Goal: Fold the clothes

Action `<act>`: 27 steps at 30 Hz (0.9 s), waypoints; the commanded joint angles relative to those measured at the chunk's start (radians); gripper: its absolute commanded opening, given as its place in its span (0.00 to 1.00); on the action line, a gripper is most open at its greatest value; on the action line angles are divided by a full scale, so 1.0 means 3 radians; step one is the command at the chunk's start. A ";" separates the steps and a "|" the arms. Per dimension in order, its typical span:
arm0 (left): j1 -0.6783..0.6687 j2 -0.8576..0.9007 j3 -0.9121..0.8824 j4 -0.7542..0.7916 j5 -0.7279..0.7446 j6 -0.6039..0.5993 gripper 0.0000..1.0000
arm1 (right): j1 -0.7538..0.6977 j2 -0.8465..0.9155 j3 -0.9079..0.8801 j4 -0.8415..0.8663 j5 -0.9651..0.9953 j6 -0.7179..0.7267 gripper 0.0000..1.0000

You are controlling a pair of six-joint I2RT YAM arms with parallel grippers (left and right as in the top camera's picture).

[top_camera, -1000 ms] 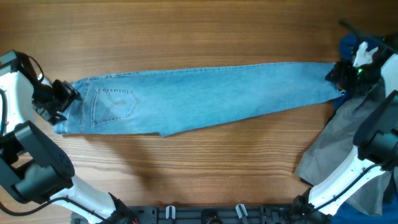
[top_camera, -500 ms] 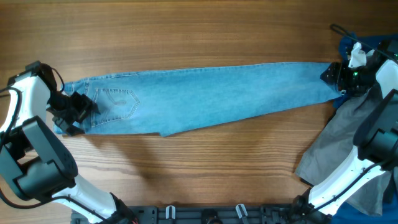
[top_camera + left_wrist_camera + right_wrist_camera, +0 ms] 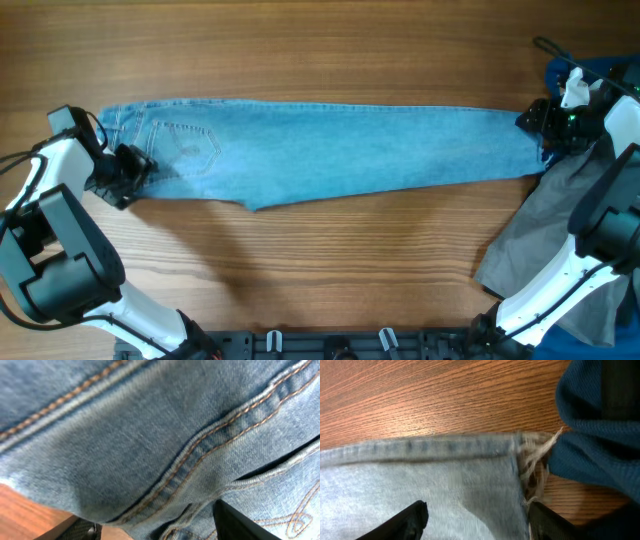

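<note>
Jeans stretched across my wooden table, one of my grippers at each end.

From overhead, the brown wood-grain table [image 3: 320, 50] carries the light blue jeans [image 3: 330, 150] laid out lengthwise; my left gripper [image 3: 125, 175] sits at the waist and my right gripper [image 3: 540, 120] at the leg end, beside a grey garment [image 3: 545, 230] and a dark blue garment [image 3: 600, 75]. My left wrist sees denim with orange stitched seams [image 3: 200, 455] bulging between fingers spread apart, unclenched. My right wrist sees the frayed hem [image 3: 535, 460] flat on the wood between fingers likewise spread, just beside the dark blue cloth.
</note>
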 commanded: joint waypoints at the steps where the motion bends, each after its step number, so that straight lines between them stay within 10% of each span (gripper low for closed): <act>1: -0.0004 0.0034 0.0072 0.0186 0.0029 -0.0006 0.69 | 0.0003 -0.0023 -0.0015 -0.0042 -0.0174 0.0061 0.66; 27: 0.0004 -0.0272 0.0581 -0.0830 0.0025 0.0095 0.86 | 0.0070 -0.0128 -0.0186 -0.0193 0.0413 -0.0107 0.74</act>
